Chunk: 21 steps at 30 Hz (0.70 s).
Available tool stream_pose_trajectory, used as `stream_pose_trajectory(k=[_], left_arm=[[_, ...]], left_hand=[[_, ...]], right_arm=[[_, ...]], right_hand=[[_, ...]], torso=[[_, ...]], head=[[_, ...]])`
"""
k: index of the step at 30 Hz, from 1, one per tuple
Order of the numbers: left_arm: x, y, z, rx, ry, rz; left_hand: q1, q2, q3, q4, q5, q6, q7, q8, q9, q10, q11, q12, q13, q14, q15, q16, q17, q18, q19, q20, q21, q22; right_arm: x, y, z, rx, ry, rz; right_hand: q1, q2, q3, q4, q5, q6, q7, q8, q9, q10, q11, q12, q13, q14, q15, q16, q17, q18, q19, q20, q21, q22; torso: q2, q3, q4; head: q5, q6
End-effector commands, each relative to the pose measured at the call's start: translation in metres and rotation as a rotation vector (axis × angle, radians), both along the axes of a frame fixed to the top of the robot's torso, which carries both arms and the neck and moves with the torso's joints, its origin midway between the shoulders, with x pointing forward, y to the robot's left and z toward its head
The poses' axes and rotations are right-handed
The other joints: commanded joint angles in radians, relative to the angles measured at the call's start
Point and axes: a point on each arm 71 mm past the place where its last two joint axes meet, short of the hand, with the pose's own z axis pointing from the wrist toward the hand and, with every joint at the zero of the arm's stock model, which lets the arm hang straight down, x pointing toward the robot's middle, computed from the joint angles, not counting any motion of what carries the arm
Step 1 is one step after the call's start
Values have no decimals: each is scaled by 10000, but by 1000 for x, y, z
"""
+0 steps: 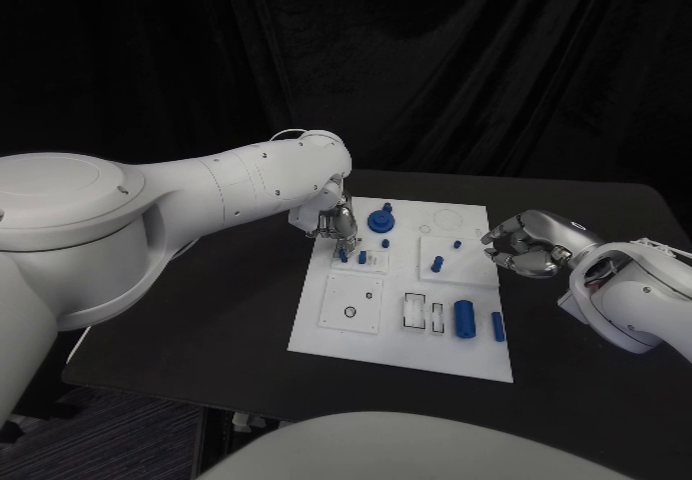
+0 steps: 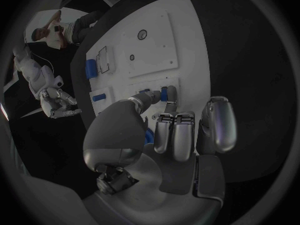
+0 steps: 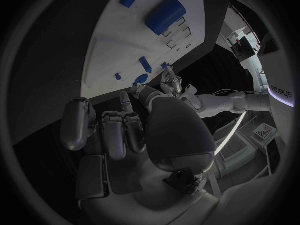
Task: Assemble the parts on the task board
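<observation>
The task board (image 1: 346, 335) lies at the centre of the black surface (image 1: 577, 205). The left hand (image 1: 335, 222) hangs over the board's ten o'clock corner, fingers pointing down at a small blue peg (image 1: 343, 254) that stands there; in the left wrist view a fingertip (image 2: 167, 96) meets a blue peg (image 2: 164, 93), the other fingers curled beside it. It looks to be pinching or pressing that peg, but whether it truly grips cannot be told.

The right hand (image 1: 526, 245) hovers just off the board's three o'clock edge, fingers curled in with nothing held.

Other parts on the board: a blue knobbed gear piece (image 1: 381, 220) near twelve o'clock, a short blue peg (image 1: 437, 264) right of centre, a large blue cylinder (image 1: 464, 318) and a slim blue pin (image 1: 498, 326) lying toward four o'clock.

The step in hand seems to be seating the small peg into its socket at the ten o'clock block. The next move likely calls for a straight downward press, keeping the peg upright, then freeing the fingers without tipping it.
</observation>
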Motion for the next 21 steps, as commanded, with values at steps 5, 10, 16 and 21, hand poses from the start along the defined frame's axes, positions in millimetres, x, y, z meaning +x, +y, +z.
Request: stream_pose_trajectory(k=[5, 10, 16, 21], left_arm=[[-3, -4, -6, -195, -149, -24], [-5, -5, -6, -226, -143, -76], [-6, -5, -7, -241, -149, -74], [-6, -3, -8, -227, -112, -69]], left_hand=[[-14, 100, 738, -748, -20, -73, -34, -57, 32, 1058, 52, 35, 2628, 1021, 61, 27, 2635, 148, -56, 43, -86, 1731], [-34, 125, 725, -738, -52, -97, -23, -81, 32, 1058, 63, 35, 2628, 1021, 68, 27, 2635, 155, -69, 48, -124, 1720], [-44, 141, 716, -736, -78, -115, -16, -99, 31, 1056, 69, 32, 2627, 1021, 72, 27, 2635, 162, -81, 52, -159, 1710], [-307, 268, 217, -546, -887, -275, 10, -406, -52, 998, 121, -46, 2587, 1007, 127, 0, 2598, 199, -166, 115, -375, 1649]], right_arm=[[0, -1, -2, -153, 200, -169], [0, 0, -3, -171, 229, -155], [0, -1, -3, -194, 257, -162], [0, -1, -3, -210, 279, -163]], right_hand=[[27, -29, 64, -11, 42, -9, 25, -30, -10, 459, 55, -53, 2095, 872, 56, -69, 2072, 169, -77, -17, -33, 1620], [27, -29, 64, -11, 42, -9, 25, -30, -10, 459, 55, -53, 2095, 872, 56, -69, 2072, 169, -77, -17, -33, 1620], [27, -29, 64, -11, 42, -9, 25, -30, -10, 459, 55, -53, 2095, 872, 56, -69, 2072, 169, -77, -17, -33, 1620], [15, -26, 71, -5, 37, -7, 27, -31, -15, 456, 57, -54, 2093, 869, 59, -74, 2066, 172, -83, -15, -49, 1616]], torso=[[-8, -1, 0], [-8, 2, 8], [-6, 0, 3], [-8, -1, 1]], head=[[29, 2], [34, 2], [43, 2], [37, 2]])
